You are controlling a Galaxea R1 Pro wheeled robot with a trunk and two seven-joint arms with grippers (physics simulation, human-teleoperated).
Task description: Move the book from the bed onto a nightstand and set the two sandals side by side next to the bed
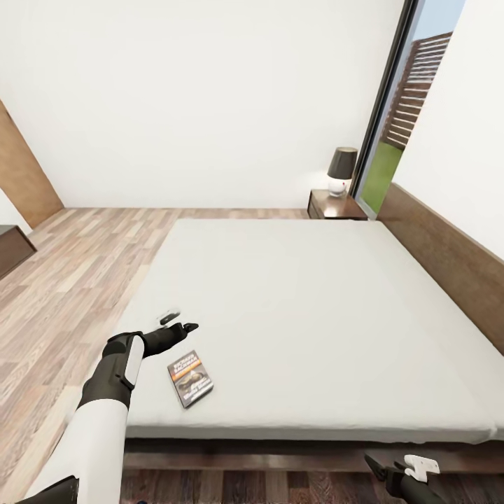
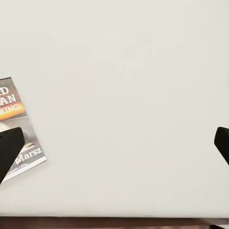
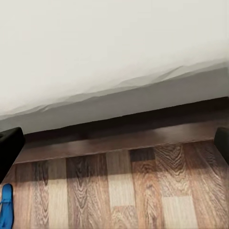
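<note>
Your left claw (image 1: 183, 327) hangs spread over the light grey mattress of the dark-framed bed (image 1: 315, 308), just beside one small dark paperback book with an orange band (image 1: 190, 379). One dark brown nightstand (image 1: 334, 205) stands far right. Your right claw (image 1: 392, 467) is spread above the floor; one blue sandal (image 3: 5, 206) lies nearby.

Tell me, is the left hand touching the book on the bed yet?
Apart. In the head view the left hand hovers over bare mattress, with a strip of grey bed showing between its fingertips and the book.
</note>
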